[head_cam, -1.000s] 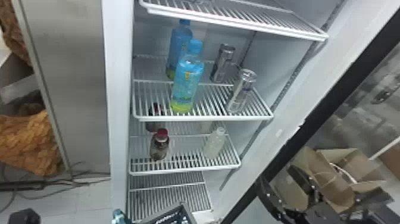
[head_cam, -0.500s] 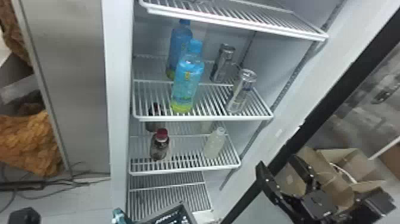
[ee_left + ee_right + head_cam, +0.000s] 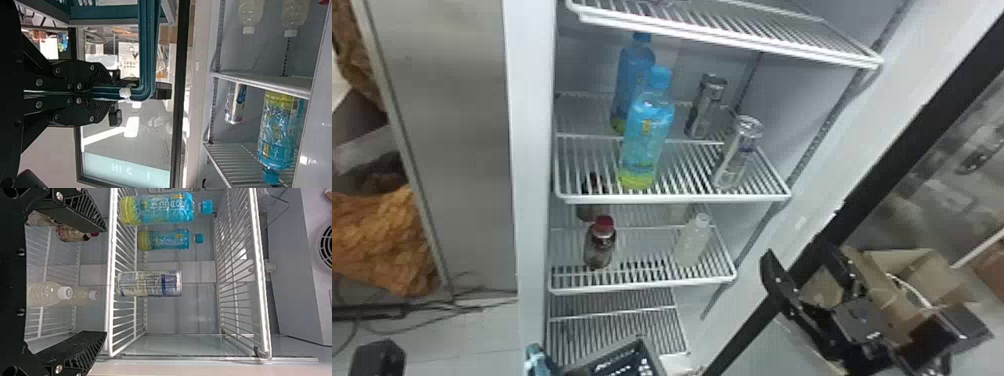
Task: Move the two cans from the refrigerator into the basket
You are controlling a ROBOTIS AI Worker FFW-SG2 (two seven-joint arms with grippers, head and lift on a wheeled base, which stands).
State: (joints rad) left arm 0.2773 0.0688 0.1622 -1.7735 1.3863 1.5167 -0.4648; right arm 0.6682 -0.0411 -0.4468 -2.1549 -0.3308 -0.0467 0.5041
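In the head view two silver cans, the front can [image 3: 737,152] and the back can [image 3: 706,107], stand on a wire shelf right of blue bottles. My right gripper [image 3: 797,252] is open, lower right of them by the door frame. In the right wrist view the right gripper [image 3: 103,281] has one can [image 3: 147,283] ahead between its spread fingers, without contact. The basket [image 3: 614,352] shows at the head view's bottom, its teal handle [image 3: 536,357] beside it. In the left wrist view my left gripper [image 3: 103,93] is shut on the handle [image 3: 147,58].
Two blue bottles [image 3: 649,135] share the cans' shelf. Dark red-capped bottles [image 3: 600,245] and pale bottles [image 3: 693,242] stand one shelf lower. The upper shelf edge [image 3: 732,42] hangs above the cans. Cardboard boxes [image 3: 907,270] lie behind the right arm.
My right gripper has risen in the head view, coming up toward the level of the lower shelf with its fingers apart. The cans, bottles and basket stay about where they were.
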